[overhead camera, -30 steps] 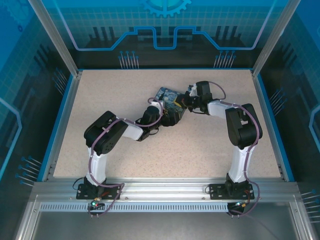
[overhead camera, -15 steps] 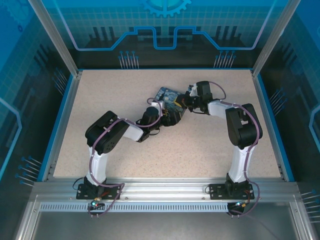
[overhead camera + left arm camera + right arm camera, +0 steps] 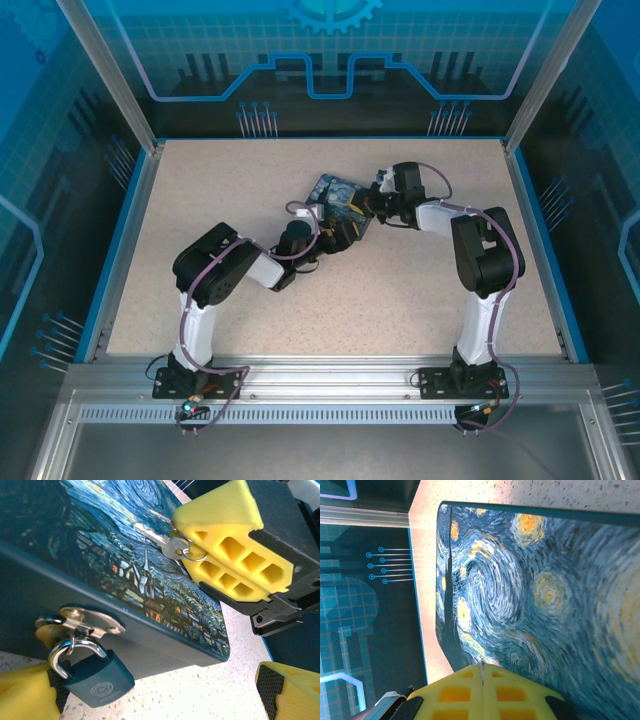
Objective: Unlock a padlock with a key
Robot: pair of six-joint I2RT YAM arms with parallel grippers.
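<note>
The padlock (image 3: 97, 680) is hanging by its shackle (image 3: 75, 650) from a silvery hasp (image 3: 87, 622) on the box's (image 3: 75, 540) dark side wall, with its body dangling just below the box's lower edge, close to the tabletop (image 3: 250, 180). The key (image 3: 155, 537) is lying over the box's painted lid. Its head and a small ring (image 3: 194, 554) are pinched in the right tool (image 3: 482, 676), whose yellow fingers are pressing together on it, and its blade is sticking out free across the lid. The left tool (image 3: 157, 697) is standing wide apart below the box's side wall. One finger (image 3: 25, 695) is sitting right against the padlock, though whether it is truly touching is hard to tell, and the other finger (image 3: 287, 690) is sitting well off past the box's corner. Judging by its look, the padlock is hard, stiff and dense for so small a thing, with a smooth bluish body that is probably slippery. Since it is hanging loose, it is likely to swing away from any push. The best hold is probably across the two flat faces of the body, leaving the shackle and the underside free. The keyhole is not showing and is presumably underneath. The key is looking thin, rigid and light, and being gripped only at the head it is liable to pivot between the pads under side load, so it is wanting a straight, gentle entry while the lock is being kept steady against the box.
</note>
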